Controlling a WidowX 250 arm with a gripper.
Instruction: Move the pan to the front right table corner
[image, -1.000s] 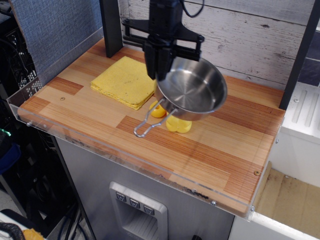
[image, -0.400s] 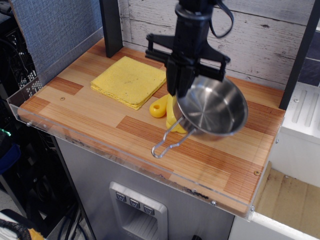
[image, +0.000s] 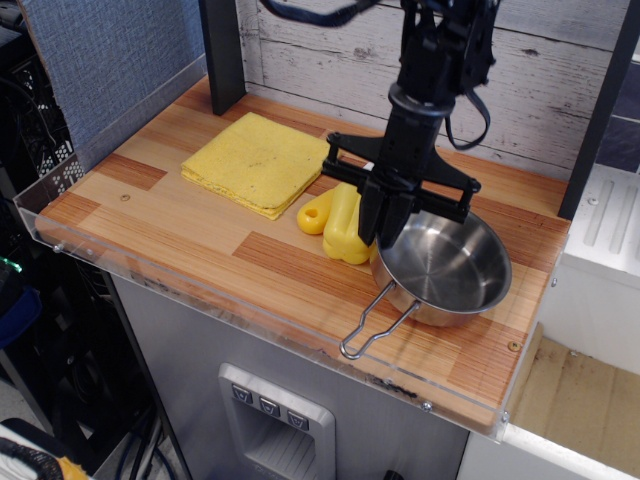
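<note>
Gripper (image: 385, 240) clamped on pan (image: 445, 268) rim; handle points front-left, corner (image: 500, 385) lies just front-right of pan.

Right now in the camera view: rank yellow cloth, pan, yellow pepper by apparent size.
1-2. yellow cloth and pan: look about alike in width, and the pan sits nearer the camera, so no firm order.
3. yellow pepper: clearly smallest.
</note>
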